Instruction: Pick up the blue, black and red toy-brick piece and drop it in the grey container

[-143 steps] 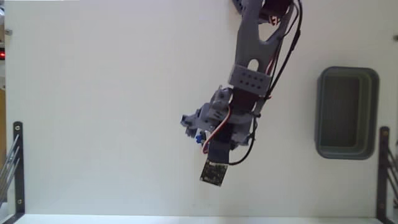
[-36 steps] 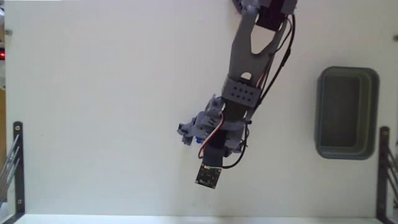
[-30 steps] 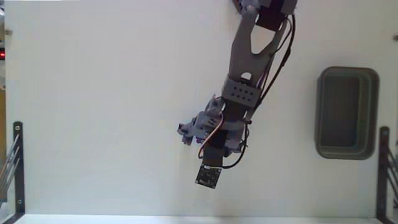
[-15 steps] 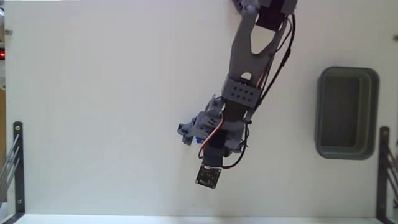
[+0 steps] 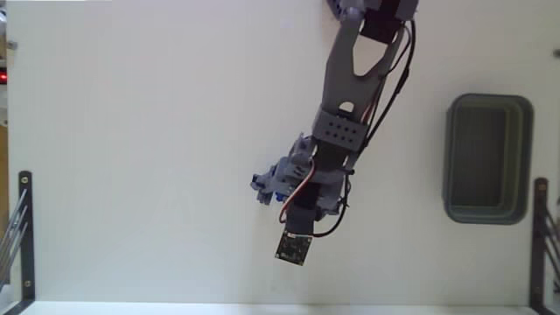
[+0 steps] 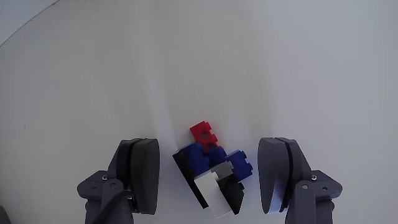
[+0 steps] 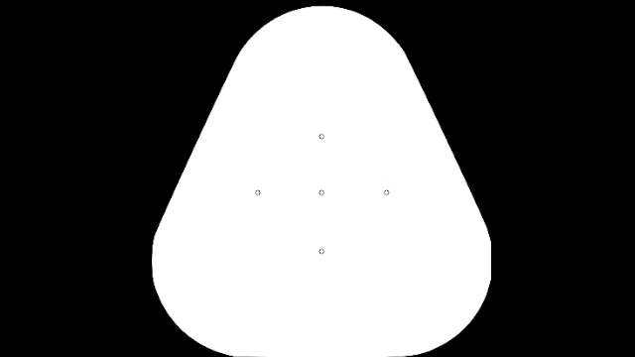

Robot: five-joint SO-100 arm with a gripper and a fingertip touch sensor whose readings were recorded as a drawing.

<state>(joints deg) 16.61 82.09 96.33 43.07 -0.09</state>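
Note:
In the wrist view the toy-brick piece [image 6: 211, 171], a small cluster of blue, red, white and black bricks, lies on the white table. It sits between the two grey fingers [image 6: 142, 174] of my gripper [image 6: 211, 148], which stands open with a gap on each side. From the fixed view, the gripper [image 5: 273, 191] hangs low over the table's middle. There only a blue speck of the toy-brick piece [image 5: 280, 196] shows under it. The grey container [image 5: 528, 157] rests far off at the right and nothing shows inside it.
The arm reaches down from its base [image 5: 376, 13] at the top edge in the fixed view. A small dark circuit board [image 5: 295, 248] with a red wire rides on the wrist. Black metal brackets [image 5: 24, 227] stand at the lower left and lower right table edges.
Since the oldest frame the arm has shifted slightly left and down the picture. Over the last second nothing has visibly moved.

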